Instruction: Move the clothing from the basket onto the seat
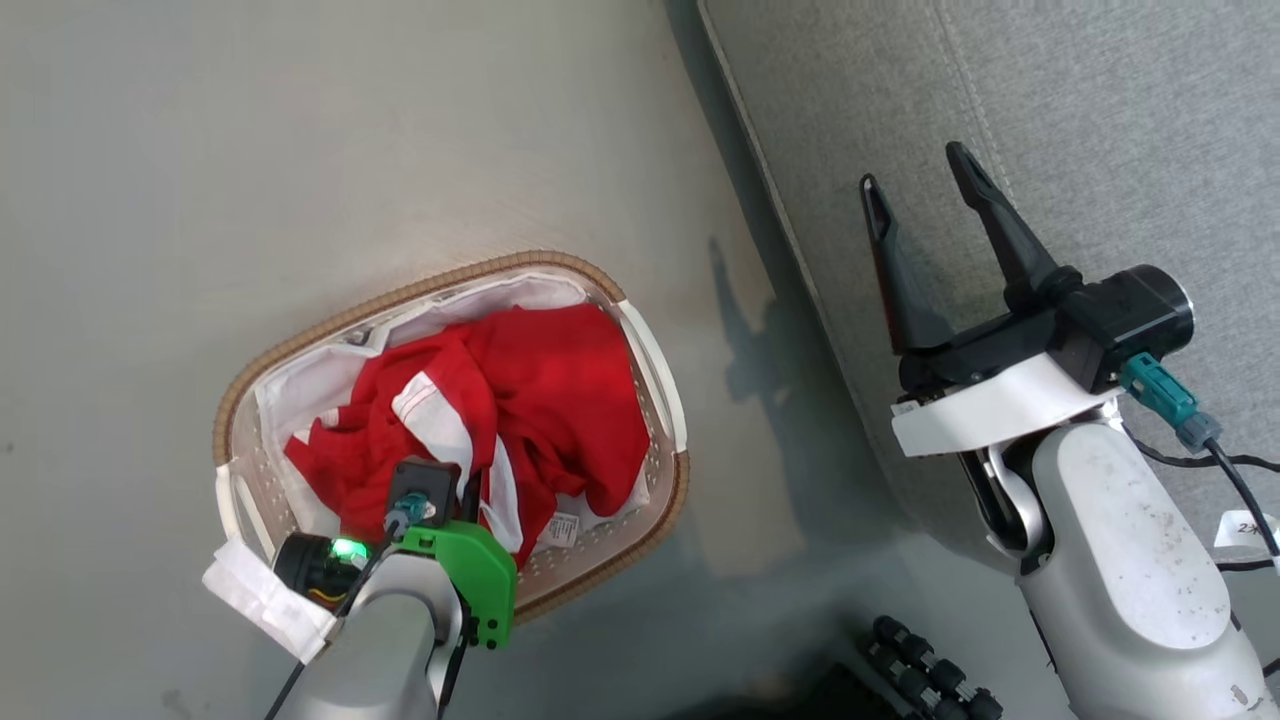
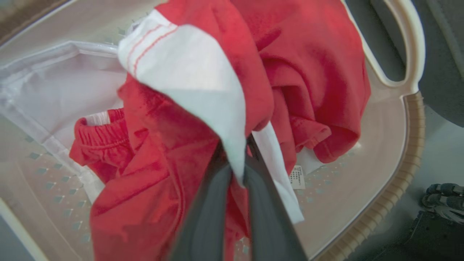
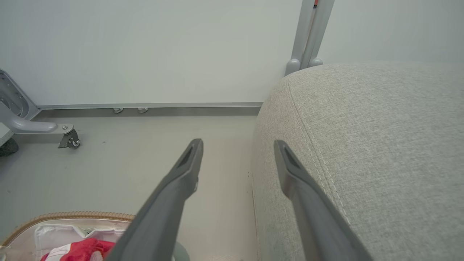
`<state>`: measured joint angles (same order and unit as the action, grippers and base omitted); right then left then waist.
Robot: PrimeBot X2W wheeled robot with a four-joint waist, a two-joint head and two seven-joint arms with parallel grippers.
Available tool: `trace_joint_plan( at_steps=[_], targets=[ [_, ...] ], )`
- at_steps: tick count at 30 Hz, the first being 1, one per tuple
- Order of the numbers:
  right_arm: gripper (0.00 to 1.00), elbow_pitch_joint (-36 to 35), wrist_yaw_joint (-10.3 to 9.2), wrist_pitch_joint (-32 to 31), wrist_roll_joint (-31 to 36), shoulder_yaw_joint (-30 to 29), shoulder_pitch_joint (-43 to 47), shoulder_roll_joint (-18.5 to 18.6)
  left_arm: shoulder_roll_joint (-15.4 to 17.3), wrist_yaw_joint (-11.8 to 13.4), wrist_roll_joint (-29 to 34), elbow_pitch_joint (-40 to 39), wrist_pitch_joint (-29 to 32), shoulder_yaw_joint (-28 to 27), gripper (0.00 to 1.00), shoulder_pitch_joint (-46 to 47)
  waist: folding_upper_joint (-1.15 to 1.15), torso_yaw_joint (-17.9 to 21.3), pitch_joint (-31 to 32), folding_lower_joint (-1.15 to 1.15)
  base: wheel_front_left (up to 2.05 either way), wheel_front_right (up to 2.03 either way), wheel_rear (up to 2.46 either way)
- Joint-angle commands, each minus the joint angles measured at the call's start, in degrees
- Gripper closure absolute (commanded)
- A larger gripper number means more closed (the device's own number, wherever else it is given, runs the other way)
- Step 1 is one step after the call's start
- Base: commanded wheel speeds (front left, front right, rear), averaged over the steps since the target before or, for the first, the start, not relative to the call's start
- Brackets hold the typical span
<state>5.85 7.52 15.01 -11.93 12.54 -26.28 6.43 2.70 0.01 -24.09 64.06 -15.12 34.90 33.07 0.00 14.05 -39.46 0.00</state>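
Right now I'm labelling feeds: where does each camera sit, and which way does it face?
Head view: on the head, looking down at the basket of clothing beside the seat; left arm and open right tool show.
Left wrist view: on that wrist, looking into the basket; left tool shut on clothing.
Right wrist view: on that wrist, looking across the floor to a wall, past the seat; open fingers show.
Shared: all three show basket and clothing.

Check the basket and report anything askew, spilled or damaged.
The white liner looks askew: it is bunched toward one side of the basket, leaving the perforated bottom bare beside the clothing. Nothing looks spilled or visibly damaged.
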Motion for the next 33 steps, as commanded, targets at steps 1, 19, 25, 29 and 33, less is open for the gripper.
trace_joint_plan(
  at_steps=[1,19,25,29,33],
  targets=[
    [0.0,0.41,-0.06,0.24,-0.35,0.17,1.1,0.09,0.34,0.05,0.01,-0.36,-0.06,-0.57,1.0,-1.43,0.0,-0.64,2.71,0.0,0.0,0.0,0.0],
    [0.0,4.17,-0.06,0.24,0.44,1.67,10.49,-0.53,1.18,-2.15,6.45,-12.32,-0.06,-5.9,1.0,-16.4,0.0,-5.11,20.23,0.0,0.0,0.0,0.0],
    [0.0,5.44,-0.06,0.24,0.7,2.01,14.27,-0.76,0.78,-3.07,8.56,-17.55,-0.06,-8.98,1.0,-20.55,0.0,-6.54,25.25,0.0,0.0,0.0,0.0],
    [0.0,6.14,-0.06,0.23,0.85,1.81,16.34,-0.87,0.61,-3.67,9.62,-21.41,-0.06,-11.25,1.0,-22.17,0.0,-7.56,27.71,0.0,0.0,0.0,0.0],
    [0.0,6.73,-0.06,0.18,1.04,1.42,18.2,-1.02,0.42,-4.67,11.38,-26.44,-0.06,-12.59,1.0,-23.43,0.0,-8.61,29.92,0.0,0.0,0.0,0.0]
  ],
)
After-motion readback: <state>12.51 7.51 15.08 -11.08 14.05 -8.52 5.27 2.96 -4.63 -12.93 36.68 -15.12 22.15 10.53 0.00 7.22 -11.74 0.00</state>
